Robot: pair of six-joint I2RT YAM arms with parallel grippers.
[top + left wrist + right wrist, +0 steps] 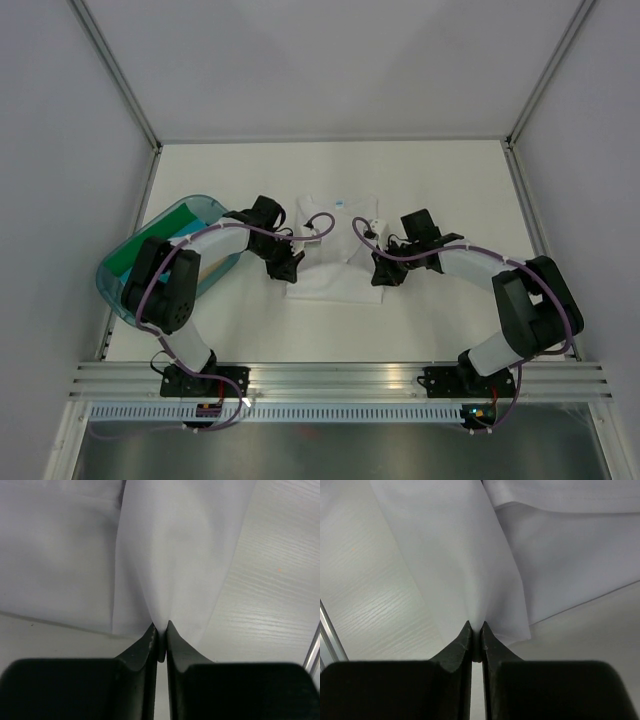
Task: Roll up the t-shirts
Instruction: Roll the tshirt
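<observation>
A white t-shirt (pixel 335 262) lies flat in the middle of the table, its small blue neck label (pixel 340 202) at the far end. My left gripper (pixel 287 266) is shut on the shirt's left edge; the left wrist view shows the white cloth (pixel 170 555) pinched and tented between the black fingertips (pixel 150 640). At the shirt's right edge my right gripper (pixel 383 272) is likewise shut on the cloth (pixel 460 560), a fold rising from its fingertips (pixel 465 635). Green and turquoise cloth (pixel 130 255) lies in the tub at left.
A translucent teal plastic tub (pixel 185 210) stands at the left, partly under the left arm. Metal frame posts (pixel 525 200) and white walls bound the table. An aluminium rail (pixel 340 378) runs along the near edge by the arm bases.
</observation>
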